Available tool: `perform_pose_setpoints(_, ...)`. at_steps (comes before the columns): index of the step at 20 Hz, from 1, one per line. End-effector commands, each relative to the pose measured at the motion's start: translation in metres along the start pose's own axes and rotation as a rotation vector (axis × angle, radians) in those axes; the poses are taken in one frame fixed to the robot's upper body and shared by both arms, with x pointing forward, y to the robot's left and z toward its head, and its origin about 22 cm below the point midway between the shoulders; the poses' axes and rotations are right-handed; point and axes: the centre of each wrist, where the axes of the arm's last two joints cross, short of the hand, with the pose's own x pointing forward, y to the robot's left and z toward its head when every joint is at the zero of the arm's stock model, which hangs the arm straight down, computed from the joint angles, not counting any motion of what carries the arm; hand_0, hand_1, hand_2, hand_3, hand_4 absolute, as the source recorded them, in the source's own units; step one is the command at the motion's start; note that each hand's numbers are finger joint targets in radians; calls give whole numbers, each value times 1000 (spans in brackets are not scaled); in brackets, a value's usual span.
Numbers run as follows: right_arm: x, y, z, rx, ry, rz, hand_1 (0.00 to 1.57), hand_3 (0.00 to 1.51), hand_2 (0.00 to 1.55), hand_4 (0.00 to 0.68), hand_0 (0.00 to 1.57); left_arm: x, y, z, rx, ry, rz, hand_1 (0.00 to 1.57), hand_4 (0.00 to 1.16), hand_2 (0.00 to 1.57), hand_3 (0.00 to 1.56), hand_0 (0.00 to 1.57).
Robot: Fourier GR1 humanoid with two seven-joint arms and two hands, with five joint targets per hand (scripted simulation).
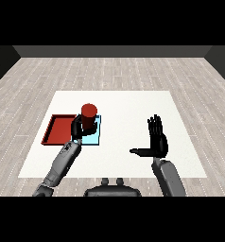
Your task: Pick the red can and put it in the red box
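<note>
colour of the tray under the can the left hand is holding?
Light blue tray; the red can in the left hand is above it. Head view.

left robot hand (pixel 77 128) curled round red can (pixel 89 115), over light blue tray (pixel 93 138)

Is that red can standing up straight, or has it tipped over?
Upright. The red can shows its round top facing up, with the left hand curled round its lower part, over the light blue tray.

I find no legible text, label, brand, number or sign on any surface within my field of view at present.
</note>
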Motion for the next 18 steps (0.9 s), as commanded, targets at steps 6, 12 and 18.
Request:
perform_pose_setpoints(6, -16, -43, 22, -71, 57, 28, 0, 0, 0, 0, 0, 5, 120, -47, 104, 58, -344, 1571, 1133, 1542, 1474, 1571)
perform_pose_setpoints(12, -31, -49, 13, -84, 60, 47, 0, 0, 0, 0, 0, -45, 173, -35, 124, 332, -559, 1571, 1059, 1559, 1493, 1571)
perform_pose_setpoints(18, -29, -55, 19, -102, 48, 16, 0, 0, 0, 0, 0, -66, 221, -36, 200, 613, -741, 1509, 972, 1426, 1363, 1509)
